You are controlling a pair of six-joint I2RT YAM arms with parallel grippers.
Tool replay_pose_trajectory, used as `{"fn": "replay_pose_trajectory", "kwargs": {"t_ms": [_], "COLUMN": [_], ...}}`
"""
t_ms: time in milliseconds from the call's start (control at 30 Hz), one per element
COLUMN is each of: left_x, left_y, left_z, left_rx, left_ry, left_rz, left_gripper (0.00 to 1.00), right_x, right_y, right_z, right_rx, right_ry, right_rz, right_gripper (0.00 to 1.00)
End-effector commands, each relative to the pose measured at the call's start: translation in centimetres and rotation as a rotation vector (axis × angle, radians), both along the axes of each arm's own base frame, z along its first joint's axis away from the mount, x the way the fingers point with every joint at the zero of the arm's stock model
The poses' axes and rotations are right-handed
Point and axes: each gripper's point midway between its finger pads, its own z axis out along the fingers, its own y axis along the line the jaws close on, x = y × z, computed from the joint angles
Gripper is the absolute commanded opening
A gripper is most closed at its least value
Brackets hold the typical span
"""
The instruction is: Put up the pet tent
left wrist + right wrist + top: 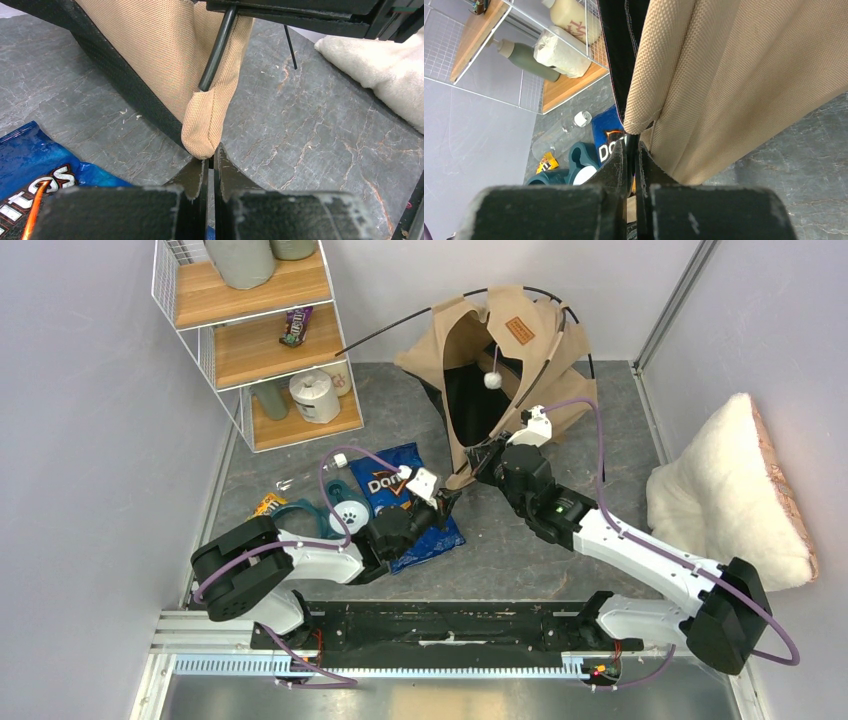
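The pet tent (500,350) stands half raised at the back of the floor: tan fabric, black lining, thin black poles, a brown patch and a white pom-pom (492,381). My left gripper (445,502) is at the tent's near corner. In the left wrist view that gripper (210,159) is shut, pinching the very tip of the tan corner pocket (205,125). A black pole (216,50) runs down into this pocket. My right gripper (480,456) is just above it, shut on that pole. In the right wrist view the pole is a dark strip between the right gripper's (633,145) jaws, with tan fabric (734,75) beside them.
A blue chip bag (400,495) lies under the left wrist, with a teal holder (300,515), a clear bottle and a candy wrapper to its left. A wire shelf (260,330) stands at the back left. A fluffy white cushion (730,490) leans at the right wall.
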Motion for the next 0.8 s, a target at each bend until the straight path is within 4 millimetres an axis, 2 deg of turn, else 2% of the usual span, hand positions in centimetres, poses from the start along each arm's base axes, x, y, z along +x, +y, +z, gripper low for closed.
{"fn": "replay_pose_trajectory", "kwargs": {"t_ms": [0,500,767], "left_x": [-1.5,-1.1,-1.2], "left_y": [1.1,0.7,0.4], "left_z": [-5.3,-3.8,-3.7], "left_rx": [0.201,0.191,0.187], "left_ry": [0.075,0.049,0.048], "left_rz": [-0.018,-0.013,-0.026], "left_gripper": [0.02,0.02,0.02], "right_x": [2.5,1.6,2.0], "right_y": [-4.4,-4.5,-4.1], "right_z": [6.4,2.1,1.5], "right_rx": [0.088,0.018,0.010], "right_ry": [-0.162,-0.076,-0.076], "right_rz": [-0.195,-0.166,-0.164], "right_gripper": [0.00,0.00,0.00]}}
